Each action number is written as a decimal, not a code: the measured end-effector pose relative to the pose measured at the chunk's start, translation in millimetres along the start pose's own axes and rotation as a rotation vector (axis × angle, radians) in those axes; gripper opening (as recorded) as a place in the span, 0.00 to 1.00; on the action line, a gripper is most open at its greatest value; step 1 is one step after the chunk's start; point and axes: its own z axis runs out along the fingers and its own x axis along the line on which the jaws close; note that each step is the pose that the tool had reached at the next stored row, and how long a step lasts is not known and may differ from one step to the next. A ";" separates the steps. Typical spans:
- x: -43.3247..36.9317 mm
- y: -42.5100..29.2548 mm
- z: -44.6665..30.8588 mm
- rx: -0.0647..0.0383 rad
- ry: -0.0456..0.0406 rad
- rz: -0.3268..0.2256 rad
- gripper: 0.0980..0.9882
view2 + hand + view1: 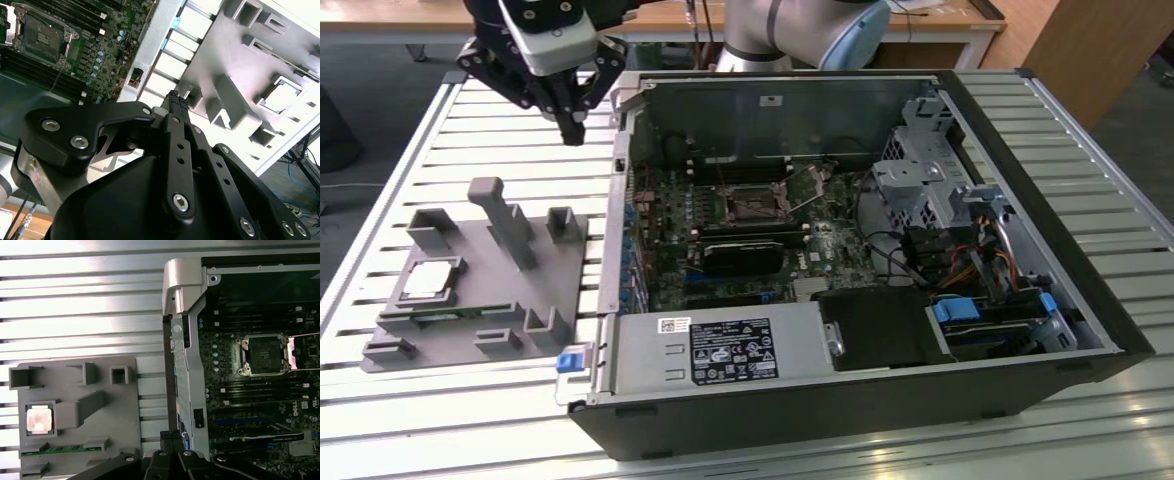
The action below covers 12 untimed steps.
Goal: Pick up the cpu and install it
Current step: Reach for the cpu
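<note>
In the exterior view, the fingers (574, 128) hang pressed together, pinching nothing, at eleven o'clock over the slatted counter (454, 140), just outside the open computer case (854, 400). The cpu (427, 283) lies flat in the grey fixture tray (474, 300) at eight o'clock, well apart from them.

In the second wrist view, the closed fingers (175, 100) point between case wall and tray; the cpu (282, 94) sits in its recess.

In the first wrist view, the cpu (39, 420) rests in the tray (125, 405), and the socket (263, 356) is inside the case.
</note>
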 end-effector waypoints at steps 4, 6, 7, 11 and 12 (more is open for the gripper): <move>1.2 -0.1 0.1 0.000 0.0001 0.000 0.01; 1.8 -0.2 0.1 0.000 0.0001 0.000 0.01; 2.1 -0.2 0.2 0.000 0.0000 0.000 0.01; 3.4 -0.3 0.2 0.000 0.0000 0.000 0.01; 3.7 -0.3 0.2 0.000 0.0000 0.000 0.01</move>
